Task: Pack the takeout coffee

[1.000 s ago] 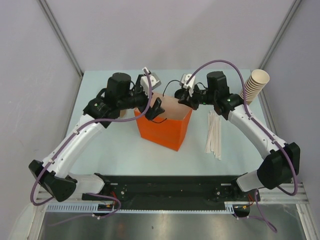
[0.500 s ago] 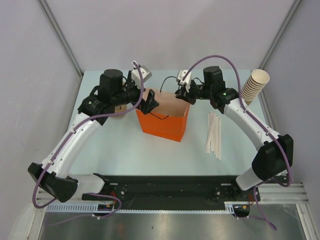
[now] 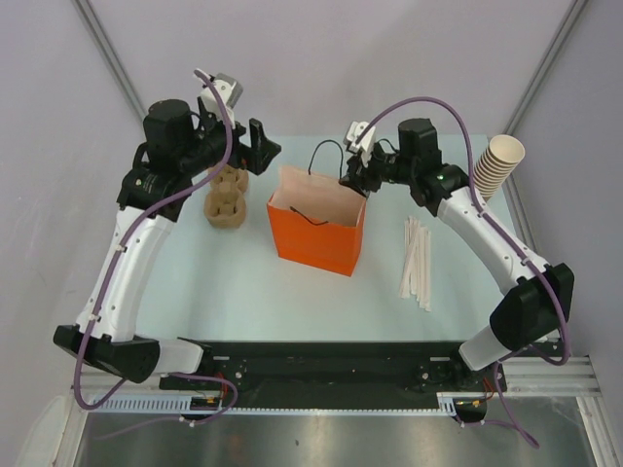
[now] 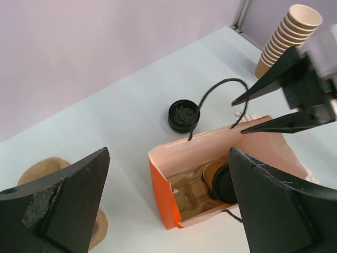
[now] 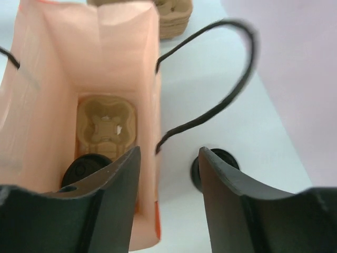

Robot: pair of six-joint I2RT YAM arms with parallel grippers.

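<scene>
The orange bag [image 3: 316, 238] stands upright mid-table with its mouth open. Inside it the takeout coffee [image 4: 218, 182], a brown cup with a black lid [image 5: 84, 168], sits in a cardboard carrier [image 5: 105, 121]. My left gripper [image 3: 261, 146] hangs high above the table to the left of the bag, wide open [image 4: 168, 158] and holding nothing. My right gripper [image 3: 352, 178] is at the bag's back right rim with its jaws apart [image 5: 168, 150]. The bag's wall edge and the loose black handle [image 5: 231, 89] lie between them, and neither is pinched.
A black lid stack [image 4: 184, 116] sits on the table behind the bag. Stacked tan cups [image 3: 496, 165] lean at the back right. White stirrers [image 3: 417, 258] lie to the right of the bag. Brown carrier trays [image 3: 226, 195] are piled to the left of the bag.
My left arm rose and swung back left, away from the bag. My right gripper opened from shut at the bag's rim, and the handle hangs free.
</scene>
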